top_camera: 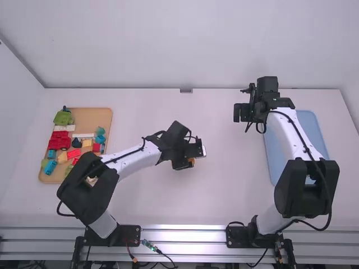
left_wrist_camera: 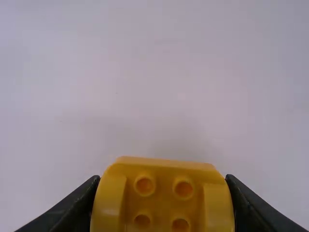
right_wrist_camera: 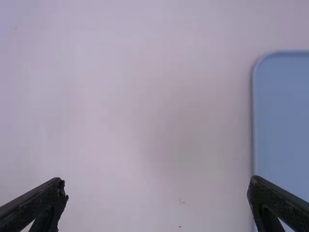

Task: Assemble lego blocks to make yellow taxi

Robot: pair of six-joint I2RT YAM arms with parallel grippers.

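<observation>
Yellow and held crosswise, the block [left_wrist_camera: 163, 198] sits pinched in the left gripper [left_wrist_camera: 163, 179], while the right gripper [right_wrist_camera: 158, 184] (wide open, empty) hangs well apart, beside the blue tray [right_wrist_camera: 285, 121].

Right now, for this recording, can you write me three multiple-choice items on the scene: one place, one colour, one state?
1. Where in the high view is the tan tray?
A) left
B) middle
C) right
2. What colour is the block in the left gripper?
A) red
B) green
C) yellow-orange
3. How is the right gripper?
A) shut on a block
B) open and empty
C) shut and empty

1 A: it lies beyond the left arm's base.
2 C: its studded face shows that colour.
3 B: its fingertips stand wide apart, nothing between them.
</observation>
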